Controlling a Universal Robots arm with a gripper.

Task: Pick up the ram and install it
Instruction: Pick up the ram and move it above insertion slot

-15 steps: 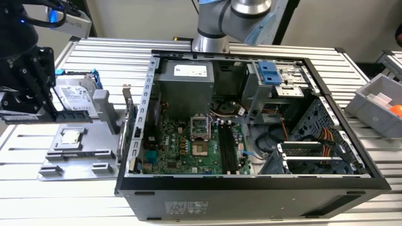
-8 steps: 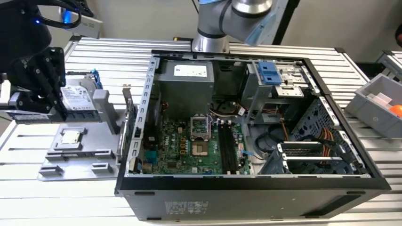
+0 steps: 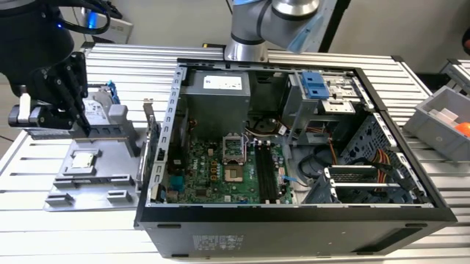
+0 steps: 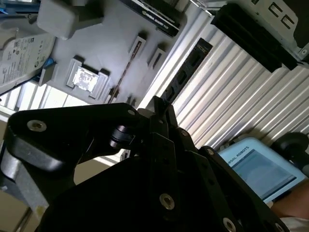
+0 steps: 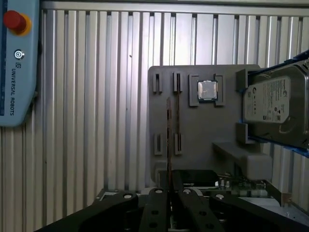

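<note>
Gripper (image 5: 170,191) pinching ram (image 5: 168,140) (seen edge-on) | over gray tray (image 5: 203,133) | beside open computer case (image 3: 294,220)

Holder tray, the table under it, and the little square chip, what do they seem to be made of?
The holder tray looks like matte gray plastic: dull, even surface with moulded slots. The table looks like bare aluminium: silvery parallel ribs catching glare. The chip has a shiny, likely metal lid; what lies beneath it cannot be seen.
</note>
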